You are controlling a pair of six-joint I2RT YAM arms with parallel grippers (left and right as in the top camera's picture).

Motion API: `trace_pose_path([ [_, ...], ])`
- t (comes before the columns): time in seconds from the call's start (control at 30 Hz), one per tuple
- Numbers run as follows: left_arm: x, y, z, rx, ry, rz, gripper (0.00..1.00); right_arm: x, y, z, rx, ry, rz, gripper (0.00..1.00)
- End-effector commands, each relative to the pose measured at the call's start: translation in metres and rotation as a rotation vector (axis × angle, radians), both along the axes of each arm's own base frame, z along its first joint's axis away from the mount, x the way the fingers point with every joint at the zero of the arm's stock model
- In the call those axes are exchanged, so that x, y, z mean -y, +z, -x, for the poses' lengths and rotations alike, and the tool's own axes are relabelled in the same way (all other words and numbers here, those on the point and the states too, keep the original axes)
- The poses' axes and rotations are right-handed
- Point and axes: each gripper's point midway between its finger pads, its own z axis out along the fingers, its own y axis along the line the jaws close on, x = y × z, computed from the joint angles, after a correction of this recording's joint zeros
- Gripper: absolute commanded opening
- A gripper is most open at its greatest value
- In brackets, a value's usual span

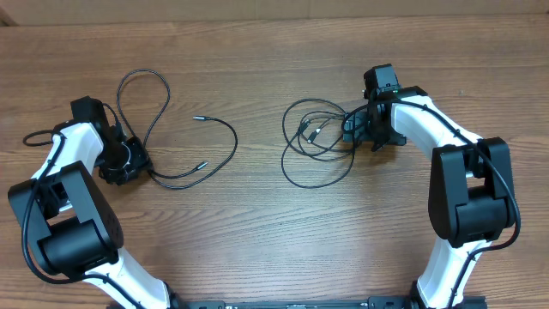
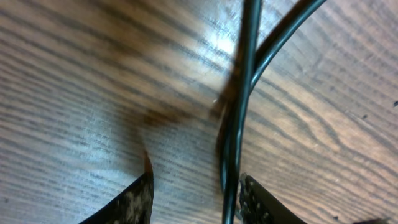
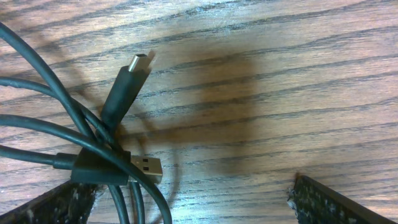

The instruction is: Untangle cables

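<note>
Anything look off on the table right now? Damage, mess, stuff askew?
No damage or spills. One oddity: the right-hand cable bundle is a tangle, strands crossing with the USB-A plug and USB-C plug caught among them, beside the right gripper. The left cable lies spread out.

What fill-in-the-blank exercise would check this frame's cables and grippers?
The right gripper stands ___ beside the tangled cable bundle. In the right wrist view, ___ metal plug tips show. The loose cable lies on the table's ___ side, by the left gripper.
Missing: open; two; left.
</note>
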Motion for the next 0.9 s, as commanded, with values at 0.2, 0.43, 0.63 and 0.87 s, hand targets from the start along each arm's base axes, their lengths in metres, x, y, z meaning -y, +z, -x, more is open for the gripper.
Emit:
trace_pose_path([
  [0.2, -0.003, 0.004, -0.027, 0.063, -0.015, -0.03, 0.57, -0.001, -0.014, 0.008, -0.041, -0.001, -0.011, 1.0],
  [0.43, 0.023, 0.0, -0.015, -0.017, -0.031, -0.026, 0.65, -0.001, -0.014, 0.008, -0.041, -0.001, -0.011, 1.0],
  [0.63, 0.03, 0.023, -0.015, -0.01, -0.033, -0.125, 0.64, -0.001, -0.014, 0.008, -0.041, -0.001, -0.011, 1.0],
  [0.87, 0.079, 0.081, -0.03, 0.193, -0.339, -0.065, 0.68, -0.001, -0.014, 0.008, -0.041, -0.001, -0.011, 1.0],
])
